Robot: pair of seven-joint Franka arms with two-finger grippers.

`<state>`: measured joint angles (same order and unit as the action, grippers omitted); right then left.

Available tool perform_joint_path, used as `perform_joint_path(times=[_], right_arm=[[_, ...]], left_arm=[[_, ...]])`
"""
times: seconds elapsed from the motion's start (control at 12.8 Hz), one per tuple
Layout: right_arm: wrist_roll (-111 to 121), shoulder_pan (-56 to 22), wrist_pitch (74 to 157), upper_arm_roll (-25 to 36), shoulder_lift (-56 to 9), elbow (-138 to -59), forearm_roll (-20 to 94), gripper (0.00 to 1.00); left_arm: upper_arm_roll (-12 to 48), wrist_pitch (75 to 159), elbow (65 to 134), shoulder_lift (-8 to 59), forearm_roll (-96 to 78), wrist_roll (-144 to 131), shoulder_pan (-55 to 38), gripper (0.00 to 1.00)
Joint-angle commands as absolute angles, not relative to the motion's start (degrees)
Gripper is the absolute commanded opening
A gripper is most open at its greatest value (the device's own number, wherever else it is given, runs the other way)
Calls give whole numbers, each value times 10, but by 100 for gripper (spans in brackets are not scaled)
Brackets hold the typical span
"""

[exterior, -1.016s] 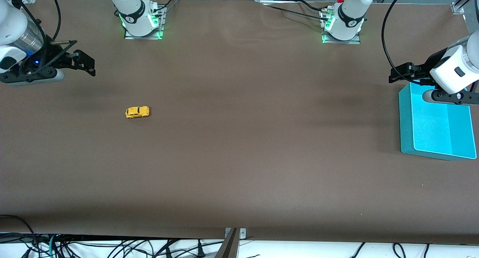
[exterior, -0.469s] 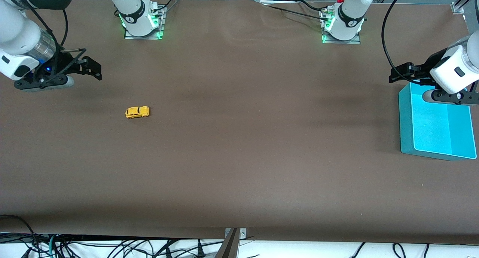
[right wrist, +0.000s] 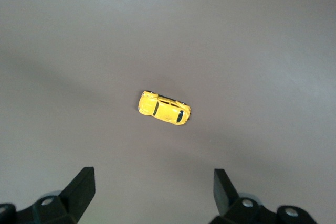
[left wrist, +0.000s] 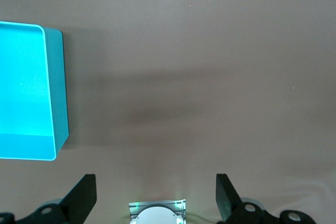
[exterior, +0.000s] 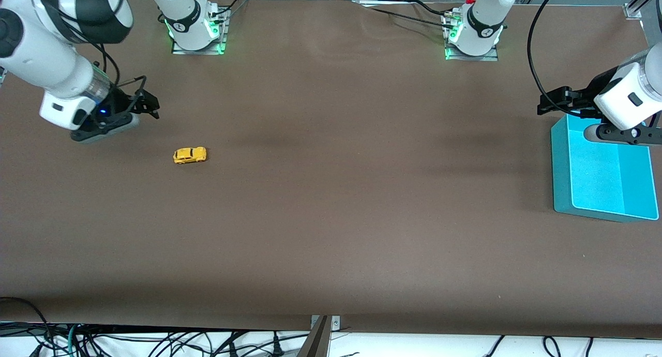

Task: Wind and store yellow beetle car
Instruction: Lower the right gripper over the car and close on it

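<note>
You're in the approach step: right gripper (exterior: 147,104) open, over bare table near the car (exterior: 190,154), which sits untouched at the right arm's end. Left gripper (exterior: 556,102) open, waiting by the bin (exterior: 561,191). Next: centre over the car, descend

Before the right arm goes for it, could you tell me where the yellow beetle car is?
The yellow beetle car sits on the brown table toward the right arm's end, alone, with the open right gripper nearby.

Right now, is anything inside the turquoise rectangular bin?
The turquoise rectangular bin shows only its bare floor where visible; the open left gripper and its wrist cover the corner nearest the robot bases. The small yellow beetle car sits on the table.
</note>
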<state>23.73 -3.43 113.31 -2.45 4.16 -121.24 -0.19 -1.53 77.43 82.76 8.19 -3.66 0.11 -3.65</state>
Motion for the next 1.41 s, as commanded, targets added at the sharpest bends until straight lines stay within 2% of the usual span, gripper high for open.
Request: perform_joint_path(times=[0.0,0.16,0.39,0.63,0.86,1.02,1.25,1.33], right_arm=[[394,-35,1213,-27,48,-1286,-8,100],[543,-35,1284,-31,26,-1320,-8,100],[708,-35,1346,-40,-45,-1329,-3,100],[791,-33,1481,-46,-93,-1383,-2,100],[857,-29,1541,-46,-140,-1384,-1,100],[863,-21,1549,-46,-148,-1384,-1,98],[863,-10,1551,-46,-158,-1385,-1,87],[863,-8,1550,-46,-159,-1386,0,76]], left_arm=[[-17,774,820,84,-36,-1,-39,100],[-17,774,820,84,-36,-1,-39,100],[-18,774,820,84,-36,-1,-39,100],[-18,774,820,85,-37,-1,-39,100],[-17,774,820,85,-37,0,-39,100],[-17,774,820,85,-37,-1,-39,100],[-17,774,820,85,-37,-1,-39,100],[-17,774,820,85,-37,0,-39,100]])
